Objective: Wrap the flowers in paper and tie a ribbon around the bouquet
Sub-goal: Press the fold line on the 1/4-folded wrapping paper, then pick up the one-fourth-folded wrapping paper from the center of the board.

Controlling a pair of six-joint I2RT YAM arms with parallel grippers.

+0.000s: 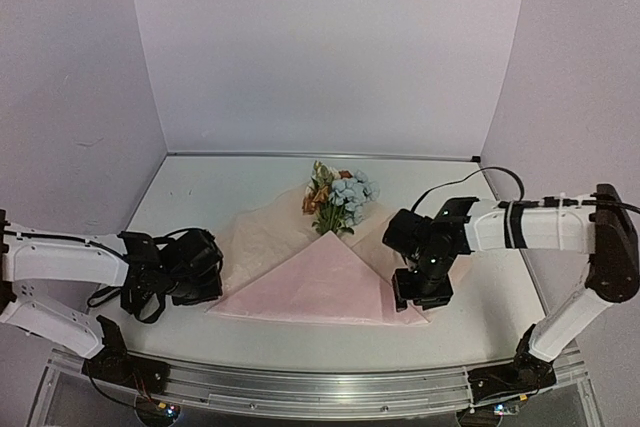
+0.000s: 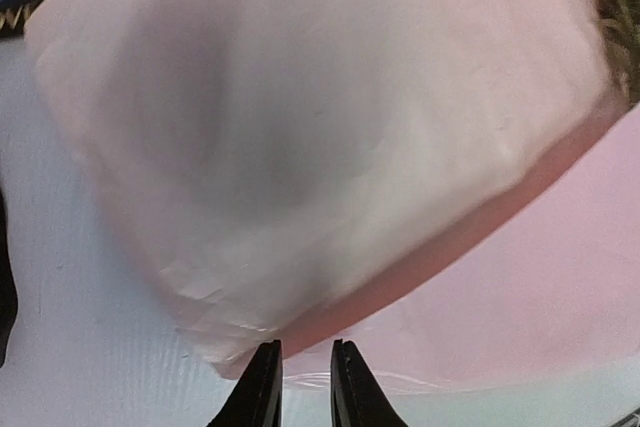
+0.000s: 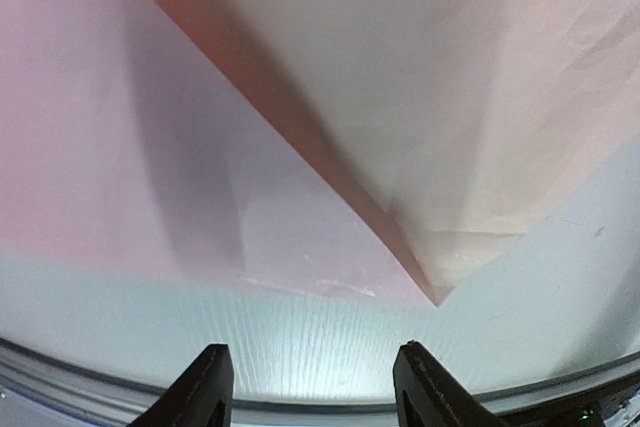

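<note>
Pink paper [image 1: 310,292] lies folded into a broad triangle at the lower middle of the top view. It is flat on the white table [image 1: 190,197], with its apex pointing up-frame. The flowers [image 1: 338,197] sit at frame centre just past that apex, showing blue, cream and orange heads; their lower ends are covered by the sheet. We note a paler layer of the same paper spreading left of the fold.

The right gripper [image 1: 421,292] is at the triangle's lower right corner. In its wrist view the fingers [image 3: 205,387] stand wide apart with only table between them, and the paper's corner lies just ahead.

The left gripper [image 1: 200,272] is at the paper's left edge. Its jaws are a slim gap apart and we see nothing held between them; the sheet's edge is just beyond the tips.
</note>
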